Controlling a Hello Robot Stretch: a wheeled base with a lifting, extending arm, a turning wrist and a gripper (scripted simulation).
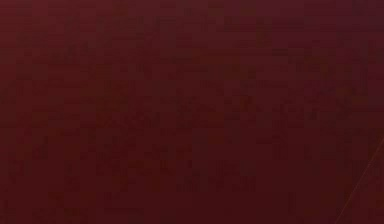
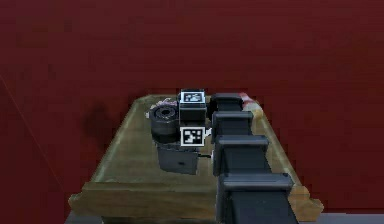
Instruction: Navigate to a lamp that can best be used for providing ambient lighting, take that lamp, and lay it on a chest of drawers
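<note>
Hand (image 2: 157, 122) is out over the wooden table (image 2: 118, 165) by the red wall (image 1: 190, 110); can't tell if it's grasping anything. A small pale thing (image 2: 246, 100) lies across the arm (image 2: 245, 165) from the hand, on the arm side view's right. Lamp? Unsure.

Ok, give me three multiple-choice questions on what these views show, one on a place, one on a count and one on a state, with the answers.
1. What does the wooden top stand against? A a window; B a dark red wall; C a bookshelf.
2. How many white squares with black marks sit at the far end of the arm? A one; B two; C four.
3. How does the arm lie? A stretched out across the wooden top; B pointing straight up; C resting on the floor.
Answers: 1 B, red wall rises behind its far edge; 2 B, one sits above the other; 3 A, the dark bar runs from the picture's bottom edge across the wood.
</note>
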